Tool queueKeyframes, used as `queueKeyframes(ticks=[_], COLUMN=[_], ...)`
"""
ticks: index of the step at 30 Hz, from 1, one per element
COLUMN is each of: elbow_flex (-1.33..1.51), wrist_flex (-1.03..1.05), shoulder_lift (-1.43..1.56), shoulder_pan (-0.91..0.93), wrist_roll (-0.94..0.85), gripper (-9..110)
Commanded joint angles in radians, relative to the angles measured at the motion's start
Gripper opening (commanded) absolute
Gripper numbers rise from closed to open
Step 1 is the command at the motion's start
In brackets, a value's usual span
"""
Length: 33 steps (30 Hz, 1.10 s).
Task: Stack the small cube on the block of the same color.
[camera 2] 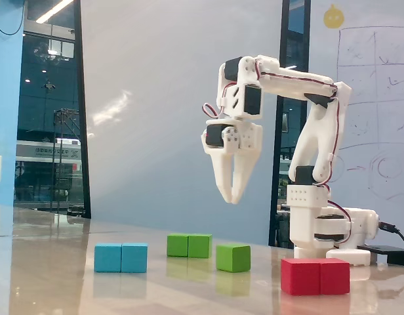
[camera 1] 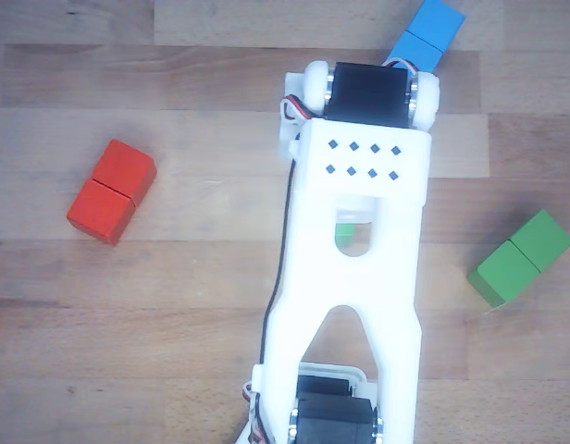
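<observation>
In the fixed view the red block (camera 2: 315, 276) sits nearest. Behind it, at ten o'clock, the cube (camera 2: 233, 257) rests on the table (camera 2: 58, 275). It looks light, rigid and smooth, best pinched across two opposite flat faces. The green block (camera 2: 189, 245) lies beyond. The gripper (camera 2: 231, 196) hangs above, fingers nearly together, empty. From overhead the arm hides most of the cube.

Count: one small green cube (camera 2: 233, 257); three two-cube blocks: green (camera 2: 189, 245), blue (camera 2: 121, 257), red (camera 2: 315, 276).
</observation>
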Motion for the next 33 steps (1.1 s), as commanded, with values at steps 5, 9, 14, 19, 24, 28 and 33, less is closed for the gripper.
queueKeyframes(ticks=[5, 9, 14, 19, 24, 28, 33], elbow_flex=[0.003, 0.021, 0.025, 0.026, 0.034, 0.072, 0.086], wrist_flex=[0.009, 0.009, 0.009, 0.009, 0.009, 0.008, -0.025], shoulder_lift=[0.008, 0.008, 0.006, 0.006, -0.032, -0.104, -0.175], shoulder_pan=[-0.049, -0.049, -0.049, -0.049, -0.049, -0.049, -0.040], wrist_roll=[-0.008, -0.008, -0.008, -0.005, 0.003, -0.003, -0.005], gripper=[1, 1, 6, 19, 29, 33, 34])
